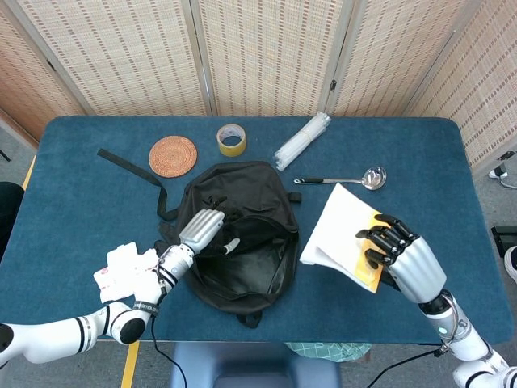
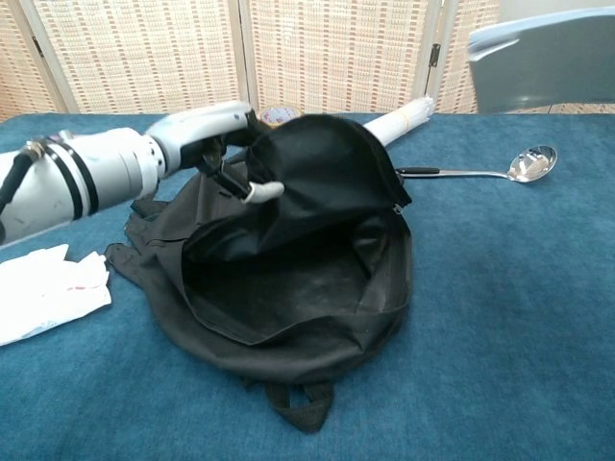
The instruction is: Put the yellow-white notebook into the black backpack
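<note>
On blue table [image 1: 81,162], centre: black backpack [image 1: 250,267] lying flat, mouth gaping toward the robot, dark interior exposed in chest view [image 2: 288,288]. Left hand [image 1: 200,229] clamped on the upper flap of the opening, lifting it clear of the lower panel; same hand in chest view [image 2: 207,134], fingers curled around the fabric edge. Right of the backpack: yellow-white notebook [image 1: 343,238] held off the table, tilted, its near edge just beside the bag's right rim; only a pale corner visible at the top right of chest view [image 2: 543,58]. Right hand [image 1: 396,259] gripping the notebook, dark fingers [image 1: 380,238] spread over the yellow cover. Behind the bag: woven round coaster [image 1: 173,155], roll of yellow tape [image 1: 232,139], white wrapped bundle [image 1: 302,140], metal ladle [image 1: 343,179] with bowl to the right. Loose black strap [image 1: 129,167] running from the bag toward the far left. White crumpled packet [image 1: 125,271] near the left forearm.
</note>
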